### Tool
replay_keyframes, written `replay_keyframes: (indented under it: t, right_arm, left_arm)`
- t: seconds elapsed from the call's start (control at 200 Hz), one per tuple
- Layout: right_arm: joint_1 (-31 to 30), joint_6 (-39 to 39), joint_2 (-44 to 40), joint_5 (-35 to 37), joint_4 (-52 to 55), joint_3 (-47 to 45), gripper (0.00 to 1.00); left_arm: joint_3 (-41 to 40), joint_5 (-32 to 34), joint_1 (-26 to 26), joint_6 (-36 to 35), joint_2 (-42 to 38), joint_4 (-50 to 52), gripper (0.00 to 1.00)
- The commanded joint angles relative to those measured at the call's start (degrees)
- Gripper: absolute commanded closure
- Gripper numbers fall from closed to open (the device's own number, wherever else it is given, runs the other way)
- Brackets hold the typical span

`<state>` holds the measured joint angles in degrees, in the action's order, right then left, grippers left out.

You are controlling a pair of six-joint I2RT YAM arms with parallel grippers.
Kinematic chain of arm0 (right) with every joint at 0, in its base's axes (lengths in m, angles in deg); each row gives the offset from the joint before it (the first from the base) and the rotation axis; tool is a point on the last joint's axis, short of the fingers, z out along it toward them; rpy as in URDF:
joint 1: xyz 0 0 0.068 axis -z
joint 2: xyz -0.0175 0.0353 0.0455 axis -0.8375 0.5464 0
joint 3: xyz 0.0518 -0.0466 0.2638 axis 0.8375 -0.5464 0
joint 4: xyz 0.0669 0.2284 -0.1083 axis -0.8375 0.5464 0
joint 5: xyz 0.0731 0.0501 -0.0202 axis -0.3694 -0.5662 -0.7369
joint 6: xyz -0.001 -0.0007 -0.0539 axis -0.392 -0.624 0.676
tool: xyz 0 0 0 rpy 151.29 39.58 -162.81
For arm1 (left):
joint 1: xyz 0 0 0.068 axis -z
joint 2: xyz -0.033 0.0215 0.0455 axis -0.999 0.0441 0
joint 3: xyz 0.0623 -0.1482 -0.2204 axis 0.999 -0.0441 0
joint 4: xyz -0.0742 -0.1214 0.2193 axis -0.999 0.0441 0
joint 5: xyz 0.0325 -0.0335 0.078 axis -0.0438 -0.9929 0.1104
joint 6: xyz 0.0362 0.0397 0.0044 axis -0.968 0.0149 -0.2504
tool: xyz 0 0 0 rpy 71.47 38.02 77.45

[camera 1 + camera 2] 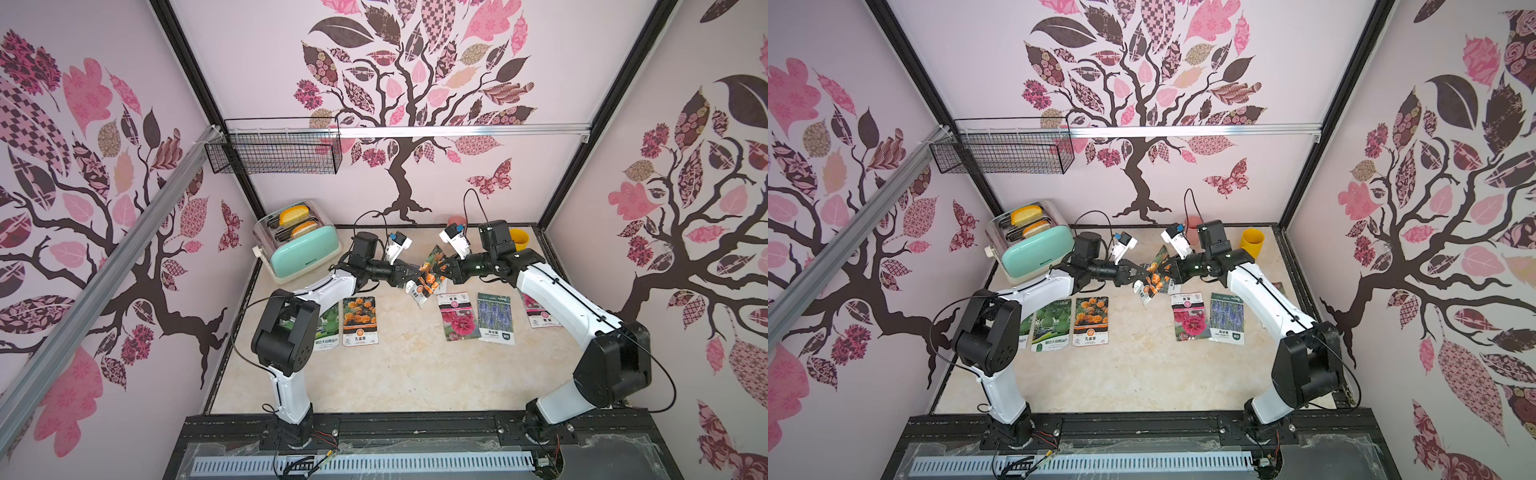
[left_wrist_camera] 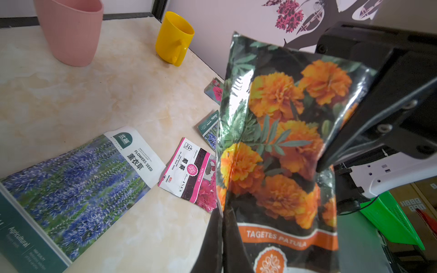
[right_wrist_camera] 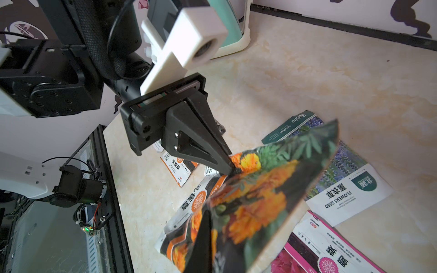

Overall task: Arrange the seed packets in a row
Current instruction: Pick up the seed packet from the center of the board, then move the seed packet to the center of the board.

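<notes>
The marigold packet [image 1: 429, 275] is hanging tilted in the air over the middle of the table [image 1: 395, 374]. The left gripper [image 1: 417, 273] is pinching one edge and the right gripper [image 1: 443, 269] is pinching the opposite edge. Nearer the front, a gourd packet [image 1: 329, 327], second marigold packet [image 1: 360, 322], pink-flower packet [image 1: 457, 318] and lavender packet [image 1: 495, 318] are lying flat in a line.

White arm links [image 1: 289, 392], black joint housings [image 1: 284, 328], braided black cable [image 3: 94, 37], white wrist-camera mount [image 3: 189, 33]
</notes>
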<state>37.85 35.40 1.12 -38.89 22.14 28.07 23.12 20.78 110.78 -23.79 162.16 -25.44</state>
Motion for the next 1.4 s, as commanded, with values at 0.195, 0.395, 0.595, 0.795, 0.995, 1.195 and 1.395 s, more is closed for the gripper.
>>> replay_keyframes:
  t: [0.195, 0.395, 0.595, 0.795, 0.995, 1.195, 1.395]
  right_arm:
    - [0.82, -6.74, -1.34, 15.25, -7.79, -2.74, 0.01]
    - [1.19, -14.82, -0.2, 24.0, -12.75, -8.65, 0.01]
    - [-0.47, -19.67, 6.24, 23.46, -17.93, -9.1, 0.01]
    - [-4.74, -22.18, 15.93, 25.06, -17.75, -2.94, 0.01]
    - [-6.3, -24.72, 24.63, 22.3, -19.43, 2.2, 0.0]
    - [-6.66, -26.55, 31.14, 22.41, -18.02, 5.88, 0.0]
    - [-3.56, -28.97, 31.82, 25.46, -15.3, 2.81, 0.0]
  left_arm:
    - [-5.16, 18.91, -1.84, 11.75, -8.66, -3.83, 1.0]
    - [-15.4, 36.01, -2.85, 25.31, -15.42, -5.61, 1.0]
    - [-23.86, 46.43, -2.57, 30.91, -25.05, -1.48, 1.0]
    - [-26.78, 51.33, -2.57, 30.96, -32.84, 4.31, 1.0]
    - [-28.02, 51.95, -2.57, 31.42, -35.48, 6.74, 1.0]
    - [-28.93, 50.61, -2.48, 31.99, -34.33, 5.62, 1.0]
    - [-28.55, 50.76, -0.85, 32.26, -32.1, 5.41, 1.0]
